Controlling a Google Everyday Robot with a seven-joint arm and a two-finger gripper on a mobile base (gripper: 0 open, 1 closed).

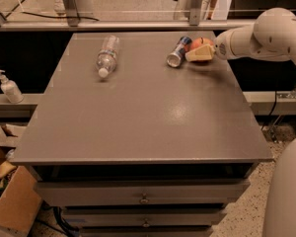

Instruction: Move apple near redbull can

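Camera view: claw [195, 51] open at apple [202, 42] nxt to redbull can [178, 52].

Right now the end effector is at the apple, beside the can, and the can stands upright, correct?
Not quite: the camera view shows the can lying on its side, not upright. The rest holds: the end effector is at the apple, beside the can.

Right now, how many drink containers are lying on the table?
2. The water bottle lies at the back left; the redbull can lies at the back right, beside the apple, where the gripper is. None looks hidden.
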